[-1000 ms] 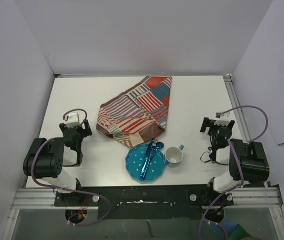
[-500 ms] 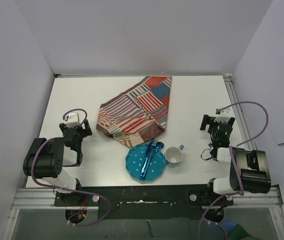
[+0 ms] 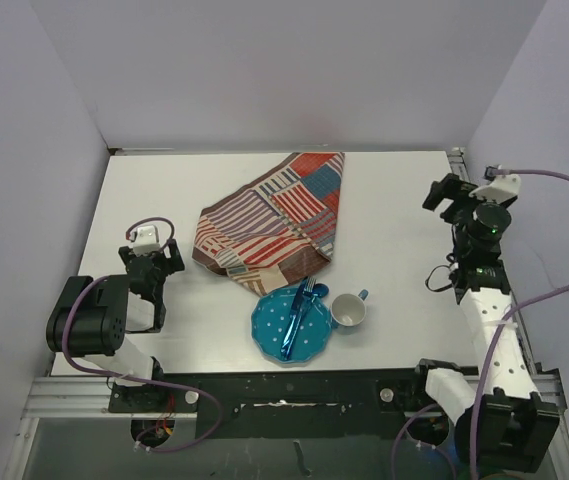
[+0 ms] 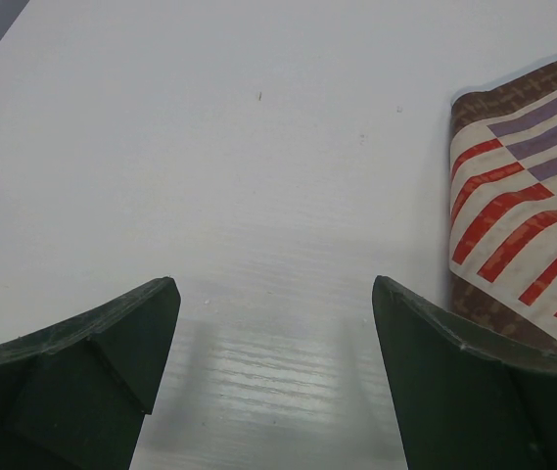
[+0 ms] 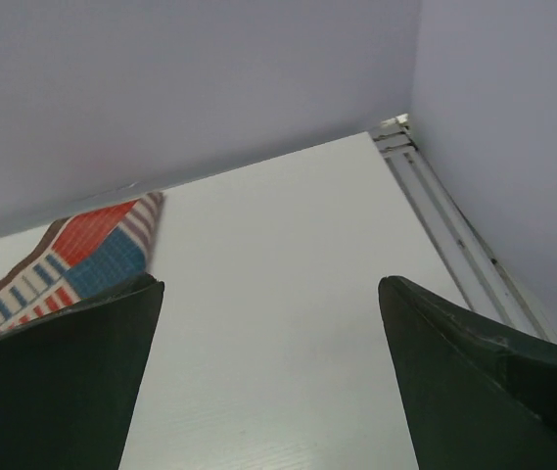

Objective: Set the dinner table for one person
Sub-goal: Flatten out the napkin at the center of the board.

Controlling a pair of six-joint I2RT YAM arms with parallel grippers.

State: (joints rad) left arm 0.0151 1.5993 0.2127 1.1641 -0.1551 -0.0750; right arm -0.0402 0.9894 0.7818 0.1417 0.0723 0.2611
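1. Desk (image 3: 394, 220): it fills the floor of the enclosure, with walls on the left, far and right sides. A rail (image 3: 461, 170) runs along its right edge.
2. Cloth (image 3: 274, 220): it lies folded and skewed at mid-desk, and its far corner comes close to the far edge.
3. Plate (image 3: 269, 322): it is set close to the near edge, just in front of the cloth. A cup (image 3: 348, 311) stands just beside it on the right, handle turned to the far right.
4. Open room: bare desk is seen left of the cloth, and a broad strip between the cloth and the rail.
5. Left hand (image 4: 273, 294): it is released, fingers wide apart with nothing between them, low over bare desk left of the cloth.
6. Right hand (image 5: 270, 289): it is released and empty, raised near the right rail and facing the far right corner.
7. Hard to make out: blue cutlery (image 3: 299, 310) lies across the plate; one fork is read, the rest is unclear. Whether the cloth touches the plate rim cannot be told.
8. Cut off: the finger bases in both wrist views, and most of the cloth there.
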